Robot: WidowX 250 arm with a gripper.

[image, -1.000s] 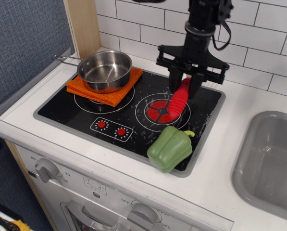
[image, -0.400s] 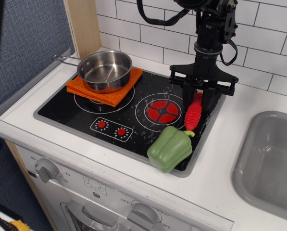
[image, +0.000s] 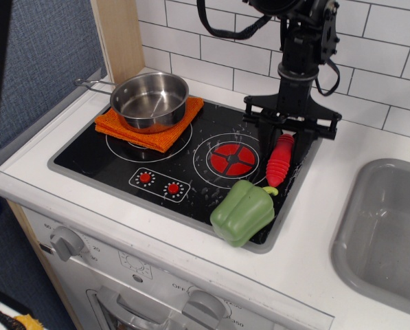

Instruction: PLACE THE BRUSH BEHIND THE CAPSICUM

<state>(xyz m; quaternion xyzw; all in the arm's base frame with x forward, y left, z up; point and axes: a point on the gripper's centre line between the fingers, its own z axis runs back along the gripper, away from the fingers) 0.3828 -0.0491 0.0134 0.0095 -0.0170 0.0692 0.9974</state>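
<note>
The brush (image: 280, 162), with a red ribbed handle, lies tilted on the right side of the black cooktop (image: 122, 161). Its lower end is just behind the stem of the green capsicum (image: 242, 212), and its head is hidden. The capsicum sits at the front right corner of the cooktop. My gripper (image: 287, 141) hangs straight down over the handle's far end. Its fingers (image: 268, 132) stand on either side of the handle, apart from it, so it looks open.
A steel pot (image: 150, 100) sits on an orange cloth (image: 162, 130) on the left burner. The red right burner (image: 233, 158) and two red knobs (image: 158, 183) are on the cooktop. A grey sink (image: 386, 227) lies to the right. A tiled wall stands behind.
The gripper carried the brush right, from the red burner to behind the capsicum. Since then it has opened its fingers while the brush stayed down.
</note>
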